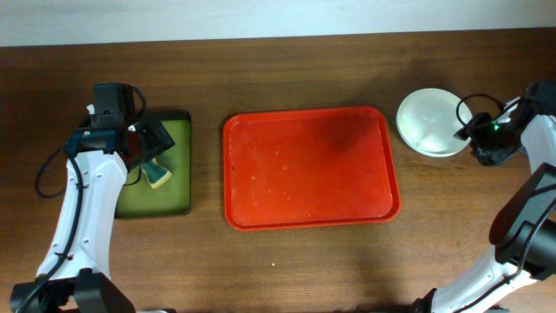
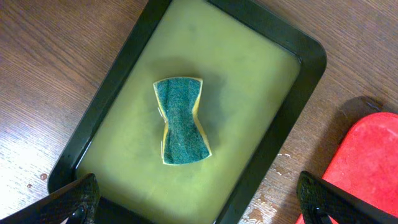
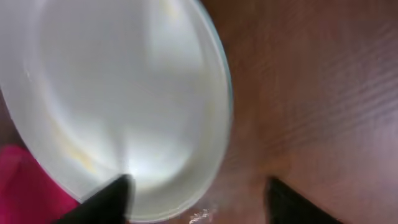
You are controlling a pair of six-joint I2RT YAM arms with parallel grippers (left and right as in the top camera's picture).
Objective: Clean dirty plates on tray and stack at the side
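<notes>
R gripper (image 3: 199, 202): fingers are spread wide, nothing pinched. The plate (image 3: 124, 93) rim is seen between them; contact can't be told. L gripper (image 2: 199, 208): spread wide, empty, poised above sponge (image 2: 180, 121) in olive tray (image 2: 249, 74). Red tray (image 1: 313, 169), shown whole only overhead, lies between both grippers.

Both arms share one build: long white shells for the links and black housings at the joints. On the left arm (image 1: 82, 213) a thin black cable (image 1: 42, 178) loops out beside the white shell, and a boxy black block sits at the wrist. The right arm (image 1: 540, 143) carries a similar black loop and a small green light (image 1: 496, 127). The left end effector (image 1: 149, 149) and right end effector (image 1: 476, 132) have black, tapering fingers (image 2: 74, 200).
</notes>
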